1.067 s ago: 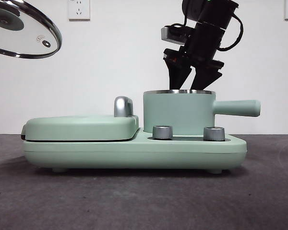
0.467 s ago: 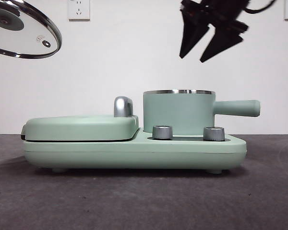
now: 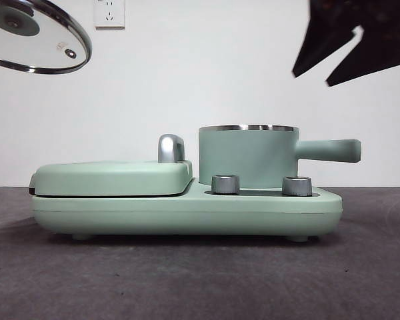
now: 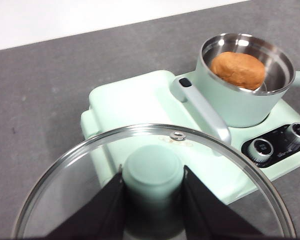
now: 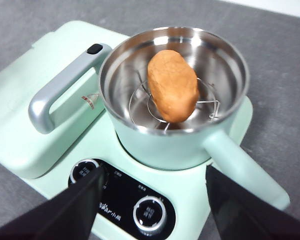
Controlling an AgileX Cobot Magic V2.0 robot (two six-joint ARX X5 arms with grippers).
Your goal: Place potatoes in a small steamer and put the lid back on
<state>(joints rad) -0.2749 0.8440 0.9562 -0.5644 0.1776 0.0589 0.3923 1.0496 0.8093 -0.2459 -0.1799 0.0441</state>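
Observation:
The potato (image 5: pixel 173 85), an orange-brown lump, lies on a wire rack inside the small steamer (image 5: pixel 175 135); the left wrist view also shows the potato (image 4: pixel 238 70) in it. In the front view the steamer (image 3: pixel 248 157) stands on the right of the appliance, its inside hidden. My right gripper (image 3: pixel 350 57) hangs open and empty, high and to the right of the pot; in its own view the right gripper (image 5: pixel 155 172) is well above the control knobs. My left gripper (image 4: pixel 152 175) is shut on the lid's green knob. The glass lid (image 3: pixel 37 37) hangs tilted at the upper left.
The flat mint-green griddle cover (image 3: pixel 113 177) with a chrome handle (image 3: pixel 171 148) takes up the left of the base (image 3: pixel 187 217). Two steel dials (image 3: pixel 227 184) (image 3: pixel 297 185) sit below the pot. The pot's side handle (image 3: pixel 330 151) sticks out to the right.
My right gripper has risen from the pot's rim and moved up and to the right, empty. The lid has shifted slightly to the right.

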